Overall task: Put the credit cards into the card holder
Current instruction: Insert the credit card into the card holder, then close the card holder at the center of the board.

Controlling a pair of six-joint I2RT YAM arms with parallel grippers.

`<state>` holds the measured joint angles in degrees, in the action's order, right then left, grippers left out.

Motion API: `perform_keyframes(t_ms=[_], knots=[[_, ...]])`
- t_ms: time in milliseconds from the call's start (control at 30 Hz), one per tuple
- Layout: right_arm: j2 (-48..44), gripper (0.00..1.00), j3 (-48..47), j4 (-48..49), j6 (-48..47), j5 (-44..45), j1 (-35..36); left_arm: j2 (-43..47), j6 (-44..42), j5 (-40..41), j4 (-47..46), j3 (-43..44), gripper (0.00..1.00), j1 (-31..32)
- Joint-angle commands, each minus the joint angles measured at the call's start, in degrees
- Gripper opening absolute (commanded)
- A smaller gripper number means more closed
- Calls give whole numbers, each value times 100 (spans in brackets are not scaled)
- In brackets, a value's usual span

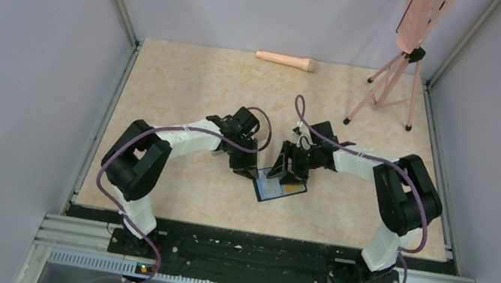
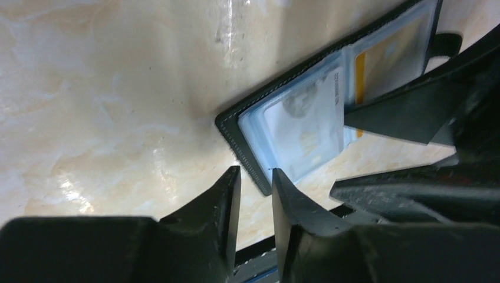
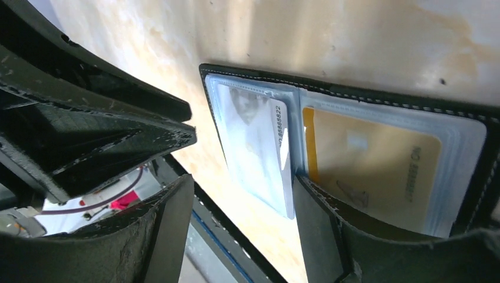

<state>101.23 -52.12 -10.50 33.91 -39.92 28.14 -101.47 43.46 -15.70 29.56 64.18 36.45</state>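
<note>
One open card holder (image 3: 383, 99), two credit cards inside: grey card (image 3: 253, 141), yellow card (image 3: 371, 159); my left fingers (image 2: 227, 200) barely parted, right fingers (image 3: 165, 230) wide.

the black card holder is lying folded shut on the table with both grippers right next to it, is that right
Not shut: the black folding card holder lies open on the beige table, a grey-white card and a yellow-orange card in its pockets, as the right wrist view shows. The left gripper and right gripper are right next to it.
</note>
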Motion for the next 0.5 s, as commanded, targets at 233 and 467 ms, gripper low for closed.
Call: perform_keyframes(t_ms=[233,467], knots=[[-289,58,-582,-997,-970,623,-206,823,630,-941,-1586,-1390,52,-436],[181,46,-547,-983,-1286,412,-252,354,1088,-1587,-2748,-1846,53,-630]])
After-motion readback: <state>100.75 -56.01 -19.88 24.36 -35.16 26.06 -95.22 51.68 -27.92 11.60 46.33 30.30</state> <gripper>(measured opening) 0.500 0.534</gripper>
